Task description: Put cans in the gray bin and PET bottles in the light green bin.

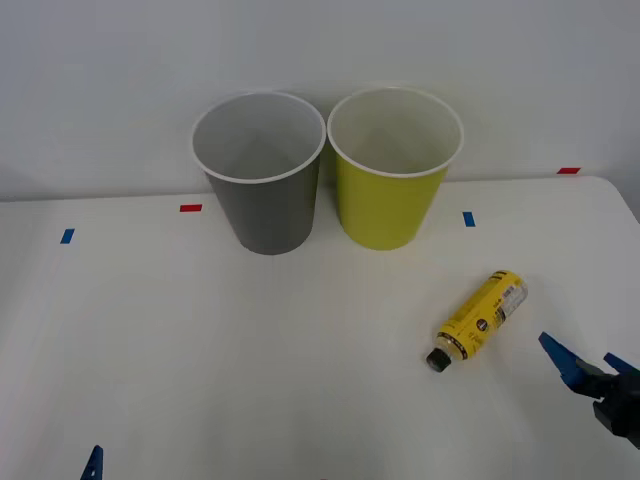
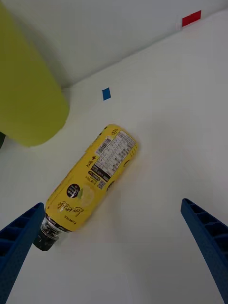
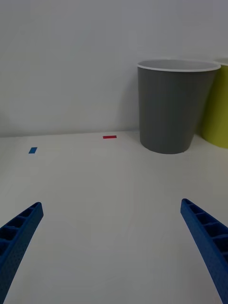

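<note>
Right claw [image 1: 585,364] hovered near the tabletop's [image 1: 250,360] right front edge, fingers spread wide, gripping nothing. Just beside it the PET bottle [image 1: 479,319] lay on its side, black cap toward the front edge, well apart from the bins. Light green bin [image 1: 392,167] and gray bin [image 1: 261,170] stood upright, side by side, at the back edge. Left claw [image 3: 111,247] waited at the front left, fingers wide apart, empty.

light is bright, even and diffuse on the white table [image 1: 250,370]. soft, short shadows sit under the gray bin [image 1: 262,175], the green bin [image 1: 392,170] and the bottle [image 1: 480,318]. no harsh glare. the label print reads sharply in the right wrist view.
</note>
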You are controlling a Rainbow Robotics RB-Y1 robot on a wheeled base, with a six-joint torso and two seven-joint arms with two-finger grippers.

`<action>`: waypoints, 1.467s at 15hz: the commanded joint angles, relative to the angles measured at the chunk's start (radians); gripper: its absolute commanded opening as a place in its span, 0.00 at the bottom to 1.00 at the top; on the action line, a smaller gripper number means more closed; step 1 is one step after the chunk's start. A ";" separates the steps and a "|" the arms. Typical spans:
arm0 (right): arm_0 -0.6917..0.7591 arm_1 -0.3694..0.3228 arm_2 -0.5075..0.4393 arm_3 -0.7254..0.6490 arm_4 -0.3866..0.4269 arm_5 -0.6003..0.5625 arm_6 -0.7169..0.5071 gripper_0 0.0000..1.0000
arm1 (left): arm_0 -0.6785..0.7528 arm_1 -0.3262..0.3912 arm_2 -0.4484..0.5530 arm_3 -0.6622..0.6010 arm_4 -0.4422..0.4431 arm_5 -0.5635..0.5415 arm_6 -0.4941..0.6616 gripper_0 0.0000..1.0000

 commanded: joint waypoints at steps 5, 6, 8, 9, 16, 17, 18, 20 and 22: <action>-0.379 -0.027 0.046 0.003 0.384 0.518 -0.666 1.00 | 0.000 0.000 0.000 0.000 0.000 0.000 0.000 1.00; -0.400 -0.039 0.058 0.015 0.379 0.530 -0.729 1.00 | 0.000 0.000 0.000 0.000 0.000 0.000 0.000 1.00; -0.451 -0.076 0.081 0.064 0.351 0.535 -0.838 1.00 | 0.000 0.000 0.000 0.000 0.000 0.000 0.000 1.00; -0.475 -0.096 0.092 0.078 0.339 0.553 -0.867 1.00 | 0.000 0.000 0.000 0.000 0.000 0.000 0.000 1.00; -0.712 -0.254 0.196 0.178 0.198 0.806 -1.074 1.00 | 0.000 0.000 0.000 0.000 0.000 0.000 0.000 1.00; -0.762 -0.263 0.218 0.232 0.164 0.809 -1.088 1.00 | 0.000 0.000 0.000 0.000 0.000 0.000 0.000 1.00; -0.788 -0.266 0.219 0.267 0.135 0.821 -1.086 1.00 | 0.000 0.000 0.000 0.000 0.000 0.000 0.000 1.00; -0.862 -0.286 0.245 0.321 0.088 0.903 -1.088 1.00 | 0.000 0.000 0.000 0.000 0.000 0.000 0.000 1.00; -0.922 -0.301 0.296 0.385 0.051 0.914 -1.092 1.00 | 0.000 0.000 0.000 0.000 0.000 0.000 0.000 1.00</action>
